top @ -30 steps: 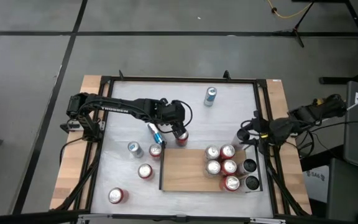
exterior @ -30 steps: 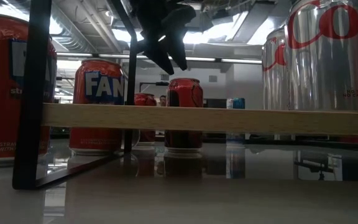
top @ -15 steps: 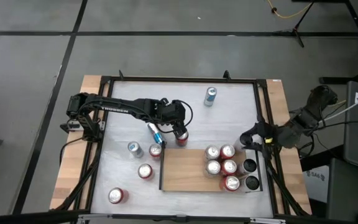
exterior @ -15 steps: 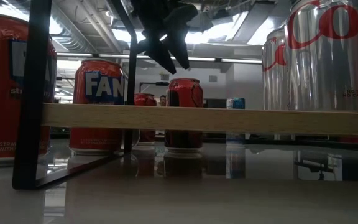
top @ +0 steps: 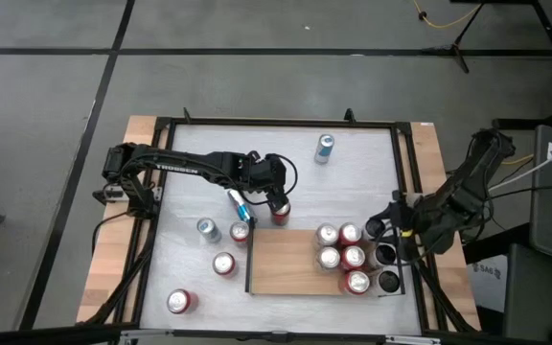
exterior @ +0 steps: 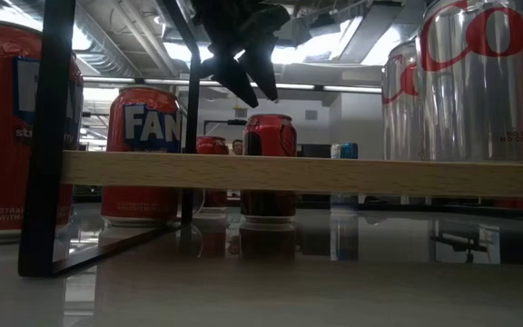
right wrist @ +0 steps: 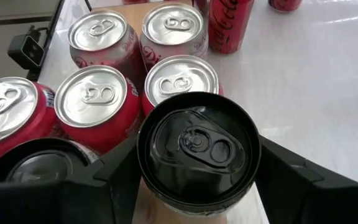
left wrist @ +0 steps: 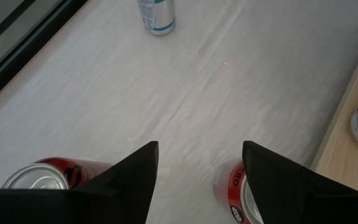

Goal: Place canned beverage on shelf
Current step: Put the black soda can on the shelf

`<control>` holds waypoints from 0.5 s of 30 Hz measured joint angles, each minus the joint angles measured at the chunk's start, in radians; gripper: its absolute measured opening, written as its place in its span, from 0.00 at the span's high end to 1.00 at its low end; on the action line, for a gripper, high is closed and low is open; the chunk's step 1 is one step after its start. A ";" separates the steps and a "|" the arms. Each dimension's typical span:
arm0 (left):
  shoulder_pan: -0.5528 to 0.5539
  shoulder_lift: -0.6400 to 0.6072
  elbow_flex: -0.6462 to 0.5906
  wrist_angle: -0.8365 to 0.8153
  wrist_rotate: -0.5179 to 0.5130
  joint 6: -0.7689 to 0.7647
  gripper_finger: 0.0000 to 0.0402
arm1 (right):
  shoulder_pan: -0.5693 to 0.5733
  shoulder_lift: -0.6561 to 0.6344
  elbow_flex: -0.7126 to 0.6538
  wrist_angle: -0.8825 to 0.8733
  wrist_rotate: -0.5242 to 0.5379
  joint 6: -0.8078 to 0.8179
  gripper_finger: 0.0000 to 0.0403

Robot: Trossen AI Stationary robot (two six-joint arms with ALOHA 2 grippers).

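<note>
The shelf (top: 286, 264), a light wooden board with black rails, lies near the table's front; its edge crosses the low view (exterior: 289, 173). Several red and silver cans (top: 341, 247) and two black ones (top: 386, 268) stand on its right end. My right gripper (top: 383, 228) is shut on a black can (right wrist: 197, 149) above that end. My left gripper (top: 277, 202) is open above a red can (top: 282, 215) that stands on the table behind the shelf, and it touches nothing. The low view (exterior: 248, 86) shows it clear of that can (exterior: 269, 163). My right gripper pinches the black can between its two fingers (right wrist: 120, 168), on opposite sides of its wall (right wrist: 148, 177) just under the top rim. The fingers come from the table's right side, slanting down. The can stays upright, top up, higher than the cans around it; its base is hidden.
Loose cans stand on the white table left of the shelf (top: 223, 264) and at the near left (top: 180, 301). A blue-and-silver can (top: 325, 148) stands at the far side. A slim blue can (top: 238, 204) lies by my left gripper. The shelf's left half is bare wood.
My right gripper has carried the black can from the table's right edge toward the near edge and stands over the shelf's right end. The can stays upright.
</note>
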 joint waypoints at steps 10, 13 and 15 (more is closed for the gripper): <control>0.000 0.000 0.000 0.009 0.006 -0.001 0.44 | -0.002 0.016 0.001 0.005 0.003 0.002 0.39; 0.000 0.000 0.000 0.009 0.006 -0.001 0.44 | -0.002 0.015 0.001 0.003 0.000 0.001 0.39; 0.000 0.000 0.000 0.009 0.007 -0.001 0.44 | -0.002 0.014 0.001 0.003 -0.009 0.000 0.39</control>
